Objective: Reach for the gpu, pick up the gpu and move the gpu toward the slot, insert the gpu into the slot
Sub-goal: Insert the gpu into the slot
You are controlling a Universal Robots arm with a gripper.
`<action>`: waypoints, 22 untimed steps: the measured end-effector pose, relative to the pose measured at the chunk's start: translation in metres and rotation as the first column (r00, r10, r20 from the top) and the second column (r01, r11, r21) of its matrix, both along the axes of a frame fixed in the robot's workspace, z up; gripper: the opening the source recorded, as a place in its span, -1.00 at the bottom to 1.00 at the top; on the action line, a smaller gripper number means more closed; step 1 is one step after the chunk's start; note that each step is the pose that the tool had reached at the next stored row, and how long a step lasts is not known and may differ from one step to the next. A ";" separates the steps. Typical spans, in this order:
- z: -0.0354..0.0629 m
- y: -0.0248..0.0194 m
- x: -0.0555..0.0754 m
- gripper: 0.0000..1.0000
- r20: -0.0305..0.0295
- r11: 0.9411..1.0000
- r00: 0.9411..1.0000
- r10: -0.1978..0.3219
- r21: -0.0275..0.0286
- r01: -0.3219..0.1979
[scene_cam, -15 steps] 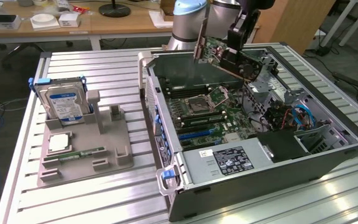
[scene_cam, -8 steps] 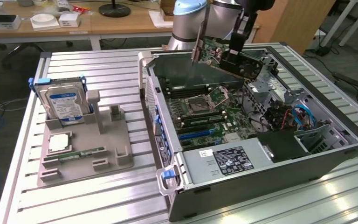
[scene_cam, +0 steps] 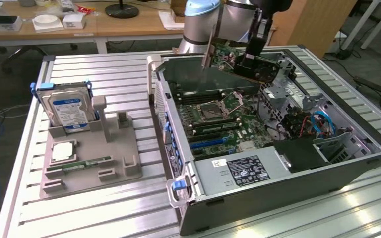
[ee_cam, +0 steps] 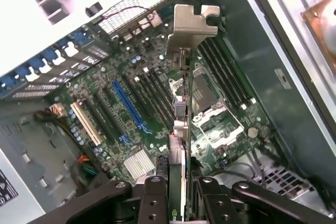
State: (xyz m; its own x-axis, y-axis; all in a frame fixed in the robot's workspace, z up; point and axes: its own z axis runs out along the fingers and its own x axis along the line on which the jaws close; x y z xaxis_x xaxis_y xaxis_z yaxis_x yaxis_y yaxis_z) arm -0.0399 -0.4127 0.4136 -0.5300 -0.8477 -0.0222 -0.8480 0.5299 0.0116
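The gpu (scene_cam: pixel 229 63) hangs above the back of the open computer case, and my gripper (scene_cam: pixel 251 55) is shut on it from above. In the wrist view the card (ee_cam: pixel 181 129) runs edge-on away from my gripper (ee_cam: pixel 181 205), with its silver end bracket (ee_cam: pixel 192 22) at the far end. It hangs clear above the green motherboard (ee_cam: pixel 152 145). The slot, a long blue connector strip (ee_cam: pixel 128 106), lies on the board among black strips, off to one side of the card's edge. The same blue strip (scene_cam: pixel 207 142) shows in the exterior view, nearer the case front than the card.
The square processor socket (scene_cam: pixel 223 104) lies just right of the card in the wrist view. A power supply (scene_cam: pixel 243 171) fills the case front, and blue cables (scene_cam: pixel 319 124) lie at the exterior view's right. On the exterior view's left, a grey fixture (scene_cam: pixel 111 171) holds a hard drive (scene_cam: pixel 71 111) and a memory stick (scene_cam: pixel 85 163).
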 end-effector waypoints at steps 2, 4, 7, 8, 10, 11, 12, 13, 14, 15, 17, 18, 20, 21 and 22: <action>-0.0004 0.0000 0.000 -0.48 0.000 0.999 0.999 0.036 0.000 -0.036; -0.0009 0.0000 0.000 -0.48 0.000 0.997 0.997 0.073 0.000 -0.073; -0.0018 0.0000 0.000 -0.48 0.001 0.992 0.992 0.126 0.000 -0.126; -0.0021 0.0000 0.000 -0.48 0.001 0.990 0.990 0.144 0.000 -0.144; -0.0027 0.0000 0.000 -0.48 0.001 0.983 0.983 0.181 0.000 -0.181; -0.0030 0.0000 0.000 -0.48 0.001 0.980 0.980 0.199 0.000 -0.199; -0.0031 0.0000 0.000 -0.48 0.001 0.976 0.976 0.216 0.000 -0.216; -0.0033 0.0000 0.000 -0.48 0.001 0.973 0.973 0.232 0.000 -0.232; -0.0034 0.0000 0.000 -0.48 0.002 0.969 0.969 0.248 0.000 -0.248; -0.0037 0.0000 0.000 -0.48 0.004 0.965 0.965 0.263 0.000 -0.263; -0.0046 0.0000 0.000 -0.48 0.008 0.955 0.955 0.296 -0.001 -0.296; -0.0051 0.0000 0.000 -0.48 0.009 0.950 0.950 0.313 -0.002 -0.313; -0.0066 0.0000 0.000 -0.48 0.011 0.939 0.939 0.344 -0.003 -0.344; -0.0074 0.0000 0.000 -0.48 0.012 0.933 0.933 0.359 -0.003 -0.359; -0.0083 -0.0001 0.000 -0.48 0.012 0.928 0.928 0.372 -0.003 -0.372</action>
